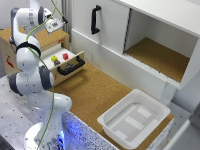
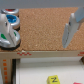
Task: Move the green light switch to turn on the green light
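Gripper spread, empty, above cork-topped wooden box; green light switch unidentified, so neighbouring round buttons risk being struck.

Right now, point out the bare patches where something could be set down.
Free: the cork tabletop between the open wooden drawer and the white plastic bin; the cork-floored open cabinet compartment. Crowded: the drawer's yellow and red blocks.
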`<state>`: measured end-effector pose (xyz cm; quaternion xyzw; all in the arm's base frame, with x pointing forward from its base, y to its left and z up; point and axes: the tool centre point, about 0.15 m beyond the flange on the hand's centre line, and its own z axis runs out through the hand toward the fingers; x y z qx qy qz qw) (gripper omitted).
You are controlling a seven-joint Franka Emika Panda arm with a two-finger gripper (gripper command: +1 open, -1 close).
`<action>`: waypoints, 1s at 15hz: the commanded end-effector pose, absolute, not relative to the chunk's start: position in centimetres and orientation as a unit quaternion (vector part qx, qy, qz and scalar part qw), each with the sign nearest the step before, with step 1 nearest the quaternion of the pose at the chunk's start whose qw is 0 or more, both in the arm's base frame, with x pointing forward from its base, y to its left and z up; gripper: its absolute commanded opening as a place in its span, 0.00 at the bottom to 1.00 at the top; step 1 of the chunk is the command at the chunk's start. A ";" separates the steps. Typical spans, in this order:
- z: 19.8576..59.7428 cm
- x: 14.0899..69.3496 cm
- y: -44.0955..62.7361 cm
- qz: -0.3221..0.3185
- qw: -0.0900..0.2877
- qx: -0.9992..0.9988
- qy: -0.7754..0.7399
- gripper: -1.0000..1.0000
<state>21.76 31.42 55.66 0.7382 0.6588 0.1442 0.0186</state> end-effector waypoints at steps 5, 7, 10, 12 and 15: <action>54.5 21.9 31.3 0.135 0.018 0.732 0.667 1.00; 52.3 22.3 30.5 0.127 0.019 0.722 0.680 1.00; 48.9 22.8 28.6 0.103 0.014 0.714 0.692 1.00; 46.3 23.0 27.5 0.088 0.027 0.704 0.704 1.00; 41.9 24.0 26.4 0.090 0.014 0.697 0.711 1.00</action>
